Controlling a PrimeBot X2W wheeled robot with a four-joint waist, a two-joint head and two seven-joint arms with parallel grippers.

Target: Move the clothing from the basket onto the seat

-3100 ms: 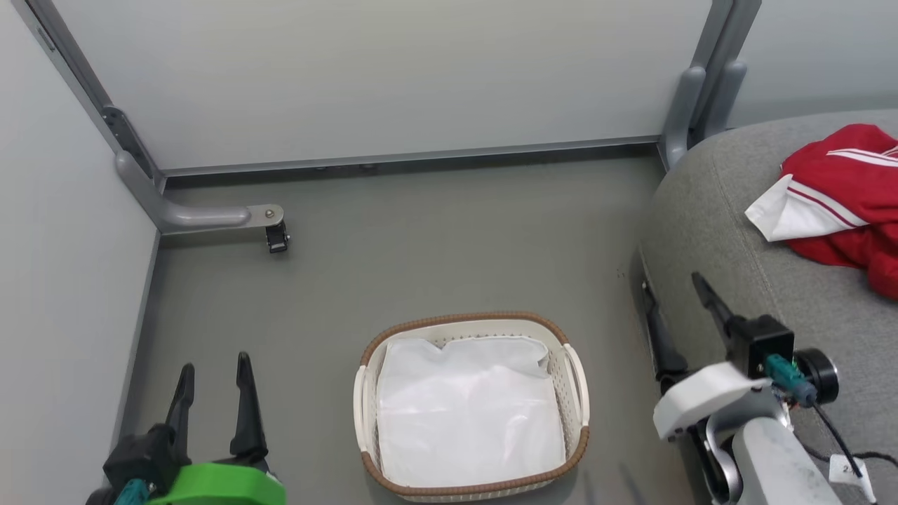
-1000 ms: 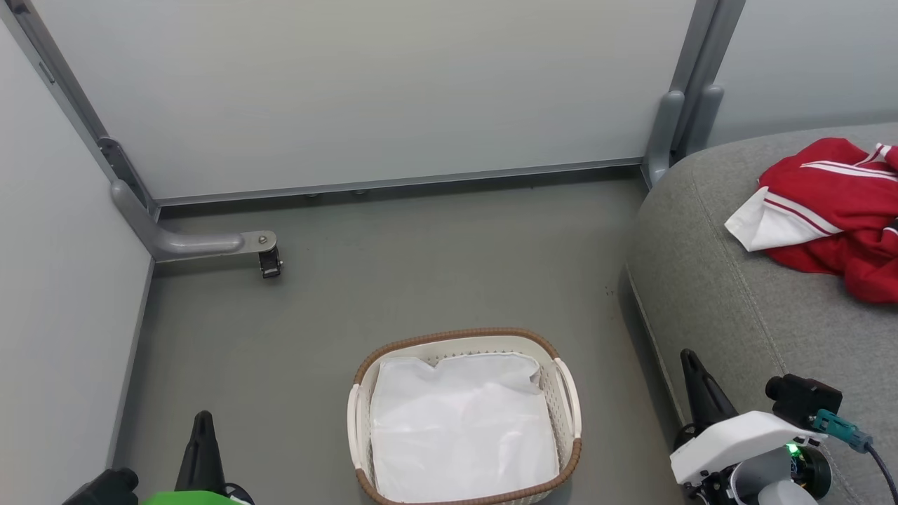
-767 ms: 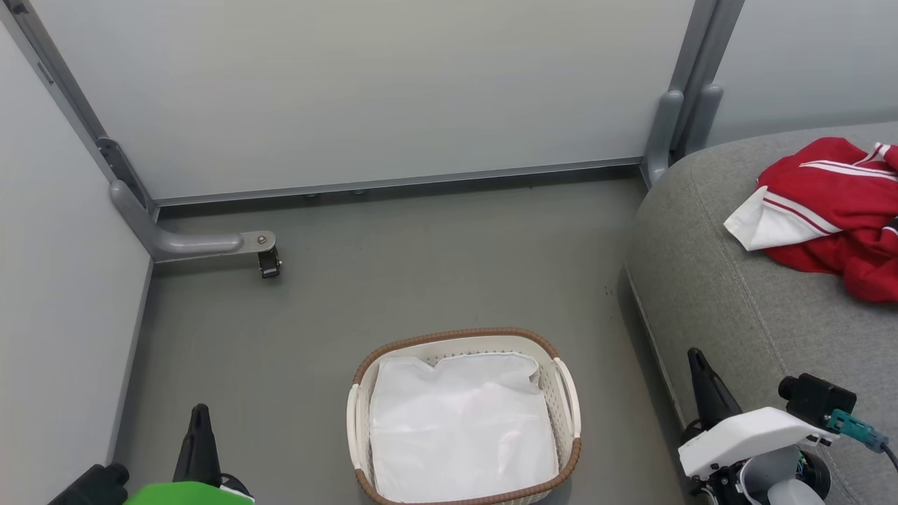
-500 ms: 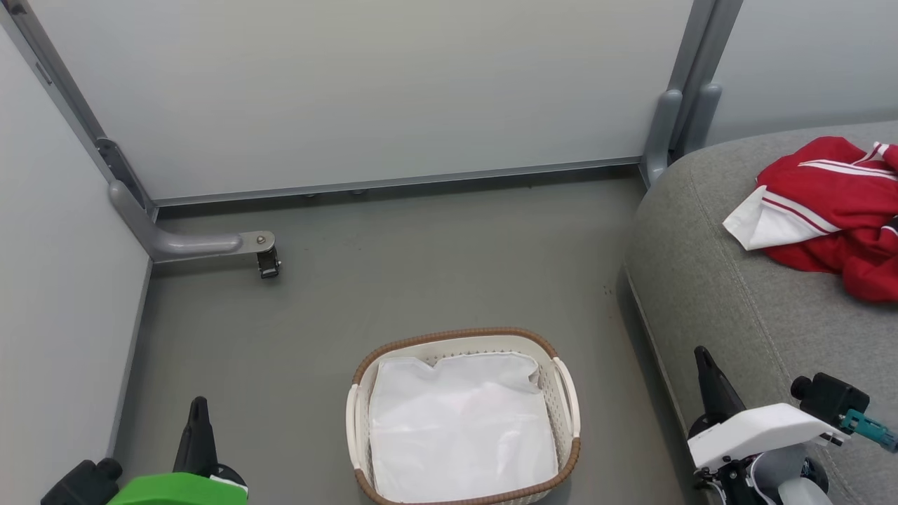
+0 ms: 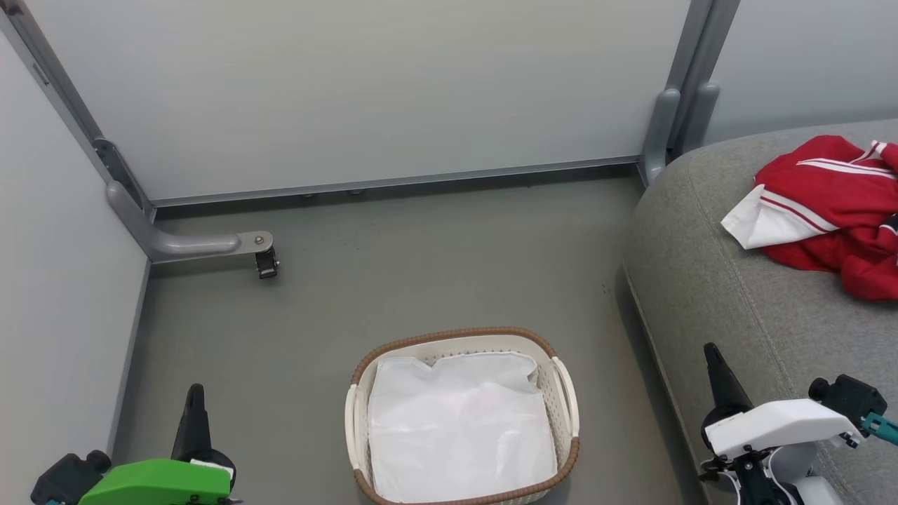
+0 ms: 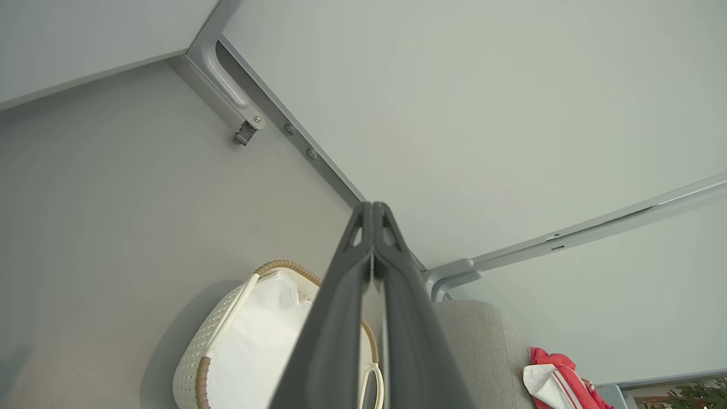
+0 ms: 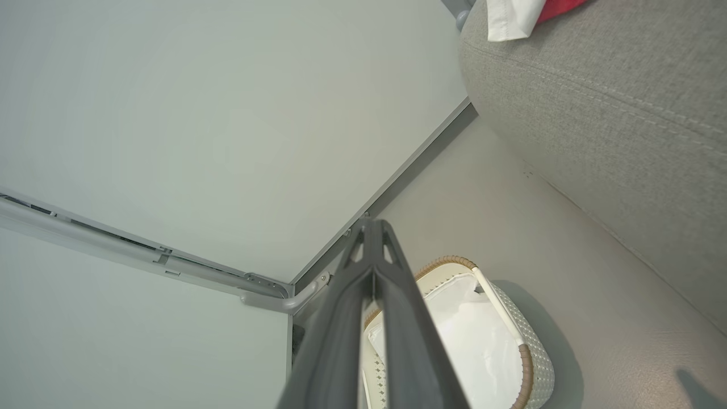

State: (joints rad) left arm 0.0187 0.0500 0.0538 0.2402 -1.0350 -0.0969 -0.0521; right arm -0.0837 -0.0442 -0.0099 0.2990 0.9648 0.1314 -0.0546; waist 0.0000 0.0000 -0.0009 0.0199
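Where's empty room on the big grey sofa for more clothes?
The grey woven seat cushion is bare between its rounded floor-side edge and the red white-striped clothing, and nearer the robot. Its far right is crowded. Grey floor between the white brown-rimmed basket and wall is open too.

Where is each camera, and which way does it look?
Head view: on the head, looking down at floor, basket and seat; left hand and right hand at the bottom.
Left wrist view: on the left wrist, looking along its shut fingers at the wall.
Right wrist view: on the right wrist, along its shut fingers, at the wall.
All share the basket and red clothing.
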